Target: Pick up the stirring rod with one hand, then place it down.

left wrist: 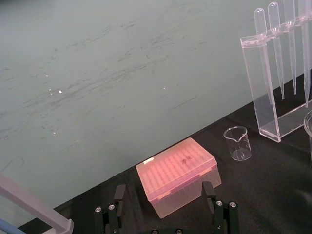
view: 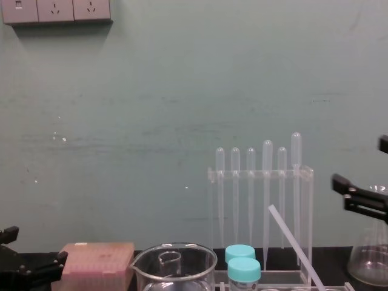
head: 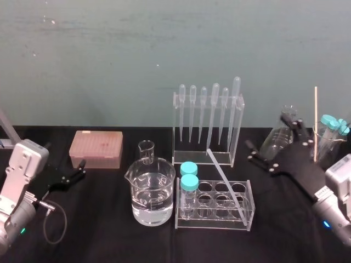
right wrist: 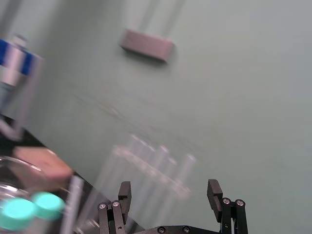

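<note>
Six pipettes [head: 215,109] hang in one clear stand [head: 203,159]. There is one stirring rod [head: 226,179]. Three beakers, one large beaker [head: 152,192], one small beaker [head: 146,152] and one beaker far right. One tube rack [head: 214,220] holds two teal-capped tubes [head: 189,182]. At least two more capped tubes [head: 329,121] stand far right; their exact count is unclear. One pink box [head: 96,149], one conical flask [head: 276,141], one wooden stick [head: 315,120]. Two tools: the left tool [head: 80,170] and the right tool [right wrist: 168,189].

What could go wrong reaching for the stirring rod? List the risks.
1. The right gripper, jaws open, hangs near the conical flask; swinging over may knock it.
2. The stirring rod leans in the test tube rack; a glancing grip could tip it against the pipette stand behind.
The left gripper idles far left.
</note>
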